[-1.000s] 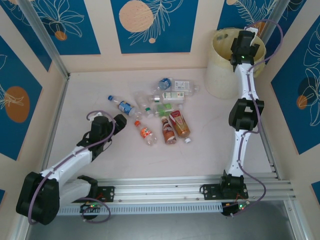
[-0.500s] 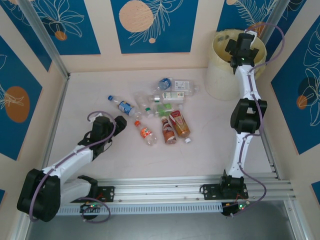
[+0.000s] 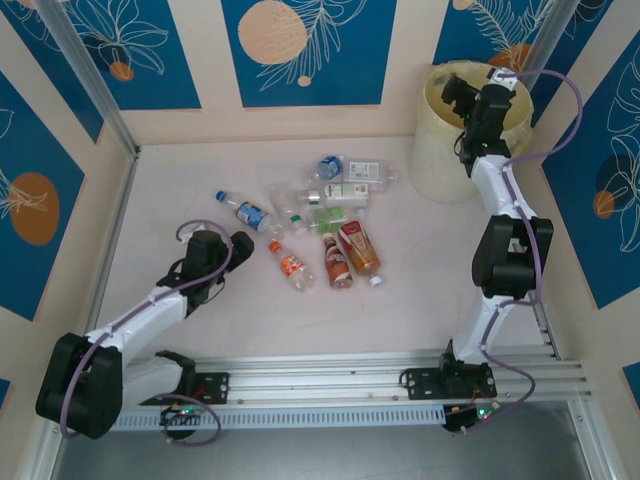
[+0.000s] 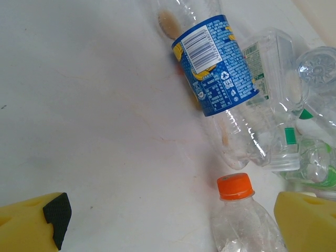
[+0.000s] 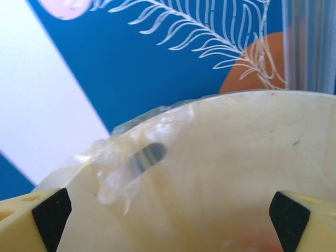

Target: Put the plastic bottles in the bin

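Left claw (image 4: 174,223) and right claw (image 5: 168,210) gape wide, empty; the clear orange-capped plastic bottle (image 4: 241,227) looks light, slippery, crushable; grip its middle.

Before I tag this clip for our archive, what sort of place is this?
Probably a robot test cell: arms bolted to a rail, printed panels boxing in the table, bottles near a bin.

Cream-yellow bin (image 3: 435,165), blue-labelled bottle (image 4: 215,65), orange-capped bottle (image 4: 242,228), perhaps green-marked bottle (image 4: 292,137).

About ten bottles (image 3: 325,218), one bin (image 3: 436,150)
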Robot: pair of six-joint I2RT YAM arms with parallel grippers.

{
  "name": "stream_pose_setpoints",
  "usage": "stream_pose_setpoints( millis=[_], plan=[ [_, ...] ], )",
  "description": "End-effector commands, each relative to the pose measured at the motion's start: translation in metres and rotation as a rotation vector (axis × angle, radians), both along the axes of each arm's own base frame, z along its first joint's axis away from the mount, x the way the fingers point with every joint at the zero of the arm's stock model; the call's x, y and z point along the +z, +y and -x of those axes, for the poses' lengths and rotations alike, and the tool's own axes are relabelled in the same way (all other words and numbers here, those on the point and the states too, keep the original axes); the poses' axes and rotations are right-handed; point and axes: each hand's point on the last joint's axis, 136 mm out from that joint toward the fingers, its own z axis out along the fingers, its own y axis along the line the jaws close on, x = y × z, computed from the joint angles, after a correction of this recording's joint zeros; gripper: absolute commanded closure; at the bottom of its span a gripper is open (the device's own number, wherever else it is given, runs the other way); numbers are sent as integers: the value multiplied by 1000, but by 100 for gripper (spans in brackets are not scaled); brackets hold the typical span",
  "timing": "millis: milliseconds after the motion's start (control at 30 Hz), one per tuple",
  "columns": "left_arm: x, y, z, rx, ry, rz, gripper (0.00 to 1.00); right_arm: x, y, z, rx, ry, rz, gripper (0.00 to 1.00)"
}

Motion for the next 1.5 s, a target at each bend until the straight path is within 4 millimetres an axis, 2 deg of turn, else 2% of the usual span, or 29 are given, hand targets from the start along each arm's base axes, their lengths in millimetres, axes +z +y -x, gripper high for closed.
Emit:
stream_pose_setpoints(
  millis=[0,133,233,500,700,967,1067,1133,1233,1367,1467],
  plan=[
    [7,-3,-7,-9,18,14,0,51,30,24,104,-171,21,0],
    [6,-11,-12,-30,45,34,0,65,46,45,172,-181,20,0],
    [3,-15,-16,-30,75,48,0,67,69,62,281,-161,-6,0],
    [-2,-22,-23,-35,179,-2,0,55,133,117,543,-94,-48,1],
    [-1,-25,-33,-19,192,-7,0,39,162,159,666,-22,-19,0],
    [2,-34,-68,114,280,-37,0,3,162,200,669,54,-55,0],
    [-10,-48,-73,187,313,-6,0,-6,159,210,652,59,-49,0],
    [-12,-66,-87,166,284,16,0,-10,156,213,638,70,-41,0],
    [-19,-77,-97,161,305,-19,0,-10,156,217,637,84,-32,0],
    [-33,-78,-99,208,324,0,5,-11,155,219,634,97,-26,0],
    [-37,-70,-100,259,309,-15,10,-15,154,220,626,109,-29,0]
  ],
)
